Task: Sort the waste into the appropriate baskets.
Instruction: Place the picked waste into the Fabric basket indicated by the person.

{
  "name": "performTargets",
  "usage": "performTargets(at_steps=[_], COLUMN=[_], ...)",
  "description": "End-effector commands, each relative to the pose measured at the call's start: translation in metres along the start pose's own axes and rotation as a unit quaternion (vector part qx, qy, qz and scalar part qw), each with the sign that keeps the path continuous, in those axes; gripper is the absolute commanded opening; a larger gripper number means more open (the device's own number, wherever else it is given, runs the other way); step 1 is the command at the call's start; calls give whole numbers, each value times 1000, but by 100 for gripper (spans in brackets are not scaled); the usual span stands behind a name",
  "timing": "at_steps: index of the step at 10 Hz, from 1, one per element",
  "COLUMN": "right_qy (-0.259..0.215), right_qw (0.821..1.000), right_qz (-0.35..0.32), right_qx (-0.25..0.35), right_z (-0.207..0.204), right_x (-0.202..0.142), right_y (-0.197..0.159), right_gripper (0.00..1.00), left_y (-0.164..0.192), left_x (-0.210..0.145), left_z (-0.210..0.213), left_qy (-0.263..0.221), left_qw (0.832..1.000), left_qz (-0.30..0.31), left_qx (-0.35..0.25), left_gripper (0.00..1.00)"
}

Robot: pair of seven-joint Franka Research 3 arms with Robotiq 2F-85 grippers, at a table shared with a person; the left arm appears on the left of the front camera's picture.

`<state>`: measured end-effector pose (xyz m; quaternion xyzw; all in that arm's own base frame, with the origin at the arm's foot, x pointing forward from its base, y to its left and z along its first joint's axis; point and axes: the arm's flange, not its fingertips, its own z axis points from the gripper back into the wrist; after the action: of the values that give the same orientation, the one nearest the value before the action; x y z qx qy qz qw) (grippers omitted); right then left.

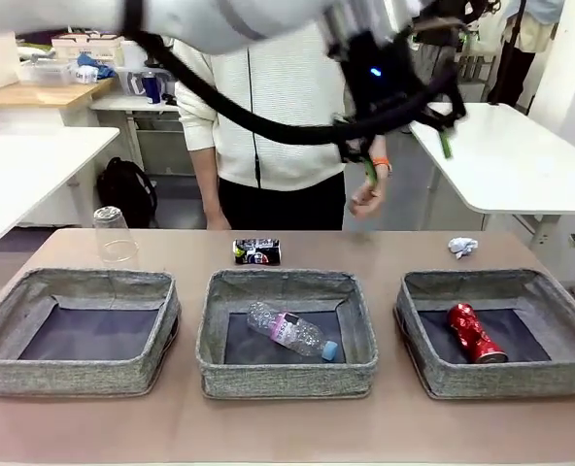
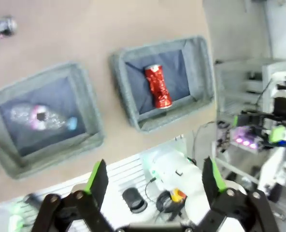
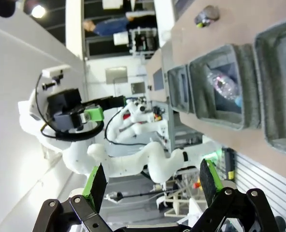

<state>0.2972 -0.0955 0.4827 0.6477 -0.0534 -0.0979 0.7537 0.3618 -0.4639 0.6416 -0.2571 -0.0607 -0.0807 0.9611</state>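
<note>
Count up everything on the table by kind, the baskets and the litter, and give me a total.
Baskets: 3
Cans: 2, red can in the right basket, dark can on the table
Bottle: 1, in the middle basket
Cup: 1, on the table
Paper ball: 1, on the table
Total: 8

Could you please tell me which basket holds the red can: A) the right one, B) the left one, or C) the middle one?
A: the red can lies in the right basket, while the middle basket holds the bottle.
</note>
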Motion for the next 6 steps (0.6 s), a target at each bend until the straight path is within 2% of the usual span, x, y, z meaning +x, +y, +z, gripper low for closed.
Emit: performTargets(at_steps=[1, 4, 5, 6], right_qy=[32, 102, 115, 125], right_qw=[999, 994, 992, 991], right_qz=[-11, -26, -32, -40], right_qx=[-9, -36, -31, -17], right_z=[-32, -96, -108, -114], right_x=[13, 17, 19, 21], right_y=[25, 45, 48, 54], right_gripper=[100, 100, 100, 100], left_y=[81, 162, 190, 221], left_x=[-58, -102, -120, -137], left_z=[41, 123, 143, 161], left_qy=[-41, -100, -101, -80], left_qw=[998, 982, 977, 974], left_qz=[33, 73, 60, 46], left_qx=[-30, -139, -180, -208], left_gripper=[100, 100, 100, 100])
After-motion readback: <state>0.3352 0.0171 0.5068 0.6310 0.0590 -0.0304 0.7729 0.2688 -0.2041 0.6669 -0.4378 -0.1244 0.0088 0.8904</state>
